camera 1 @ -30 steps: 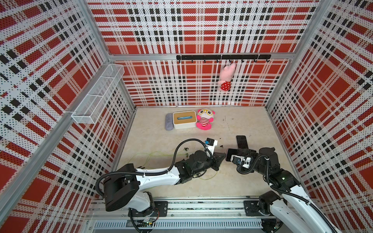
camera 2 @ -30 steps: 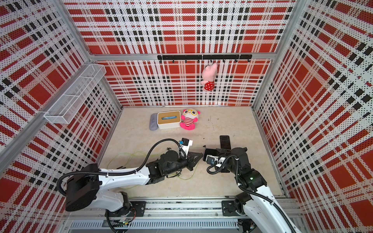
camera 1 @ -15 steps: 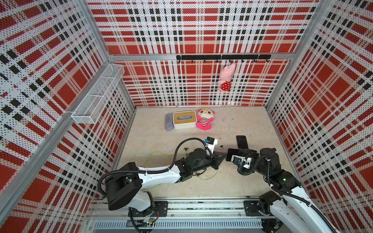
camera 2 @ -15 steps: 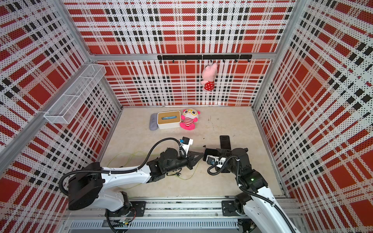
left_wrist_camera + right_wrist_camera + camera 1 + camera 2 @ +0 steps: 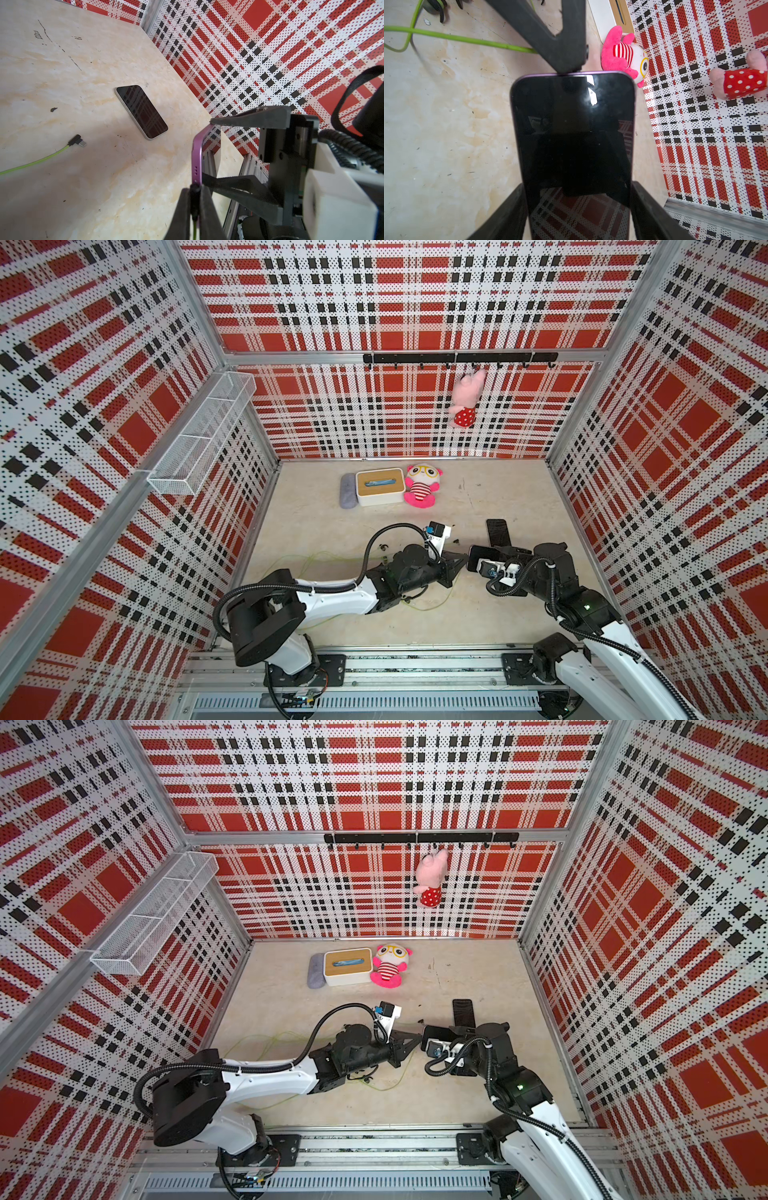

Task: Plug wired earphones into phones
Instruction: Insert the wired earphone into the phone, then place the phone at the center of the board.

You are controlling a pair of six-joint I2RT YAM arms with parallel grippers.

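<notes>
My right gripper [image 5: 577,187] is shut on a purple-edged phone [image 5: 573,135], held on edge above the table with its dark screen facing the wrist camera. My left gripper [image 5: 194,188] is shut on a small black plug [image 5: 194,193] with yellow-green cable trailing behind. The plug's tip meets the phone's short purple edge [image 5: 197,153] beside the speaker holes; how deep it sits is hidden. In both top views the two grippers meet [image 5: 459,562] [image 5: 415,1040]. A second phone [image 5: 498,531] [image 5: 142,112] lies flat farther back. Another black plug [image 5: 76,141] on green cable lies loose nearby.
Yellow-green cable [image 5: 316,560] loops over the table beside and under my left arm. At the back stand a white box with cork top [image 5: 380,487], a grey pouch [image 5: 348,490] and a pink plush [image 5: 422,485]. Another plush [image 5: 465,400] hangs from the hook rail. A wire basket [image 5: 203,435] is on the left wall.
Both arms have shifted only slightly. My left gripper's tip and the held phone's end have drawn a little closer together. Neither grip has changed.
</notes>
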